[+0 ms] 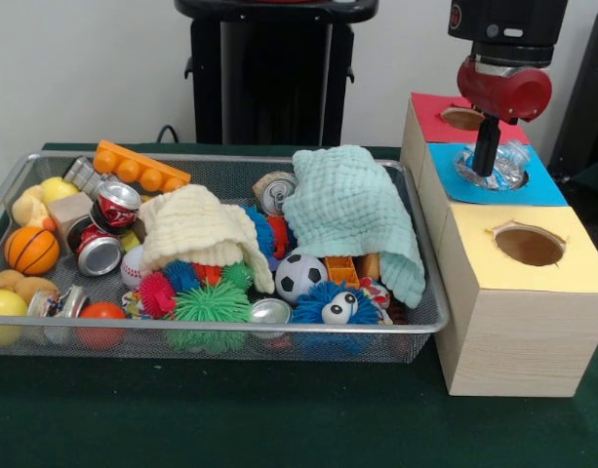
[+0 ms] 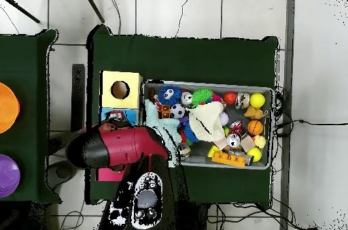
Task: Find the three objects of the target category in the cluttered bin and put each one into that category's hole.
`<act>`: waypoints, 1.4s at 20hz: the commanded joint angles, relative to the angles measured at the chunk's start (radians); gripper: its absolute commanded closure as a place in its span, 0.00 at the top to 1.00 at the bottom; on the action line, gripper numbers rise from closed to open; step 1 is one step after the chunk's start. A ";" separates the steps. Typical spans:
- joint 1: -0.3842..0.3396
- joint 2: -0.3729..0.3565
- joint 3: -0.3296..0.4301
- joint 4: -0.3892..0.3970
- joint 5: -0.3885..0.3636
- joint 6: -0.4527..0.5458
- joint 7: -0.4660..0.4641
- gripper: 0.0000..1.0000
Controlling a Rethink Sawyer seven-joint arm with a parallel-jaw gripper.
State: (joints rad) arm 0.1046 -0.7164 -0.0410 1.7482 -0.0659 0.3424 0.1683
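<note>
My gripper [image 1: 487,168] hangs over the blue-topped box [image 1: 547,185], the middle one of three boxes to the right of the bin. Its black fingers [image 1: 486,144] show as one narrow stem, shut and pressing down on a clear plastic object [image 1: 508,162] that rests in the blue box's hole. In the overhead view the red arm head [image 2: 112,147] hides most of the gripper and part of that box. The wire bin [image 1: 230,330] holds mixed clutter: soda cans [image 1: 116,205], a soccer ball [image 1: 300,276], a basketball [image 1: 31,250], spiky toys and an orange brick [image 1: 140,168].
A yellow-topped box [image 1: 581,263] with an open hole [image 1: 529,246] stands nearest the camera. The red-topped box [image 1: 435,122] is farthest. A mint cloth [image 1: 352,210] and a cream cloth [image 1: 196,226] drape over items in the bin. Green felt [image 1: 279,419] covers the table.
</note>
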 commanded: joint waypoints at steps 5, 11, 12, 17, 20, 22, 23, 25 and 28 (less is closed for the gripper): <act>0.015 0.042 0.002 -0.039 0.056 -0.056 0.362 0.00; 0.043 0.015 -0.035 -0.046 0.064 -0.024 0.364 0.00; 0.048 0.014 -0.038 -0.048 0.068 -0.016 0.365 0.00; 0.056 0.009 -0.026 -0.029 0.090 0.012 0.363 0.00; 0.056 0.014 -0.013 -0.011 0.101 -0.001 0.363 0.00; 0.057 0.022 -0.008 -0.001 0.105 -0.021 0.364 0.00; 0.056 0.025 -0.004 0.003 0.109 -0.031 0.365 0.00; 0.063 0.032 -0.007 0.004 0.114 -0.041 0.367 0.00; 0.068 0.044 -0.014 0.002 0.116 -0.045 0.367 0.00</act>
State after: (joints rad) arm 0.1693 -0.7165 -0.0780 1.7482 0.0046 0.3230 0.1683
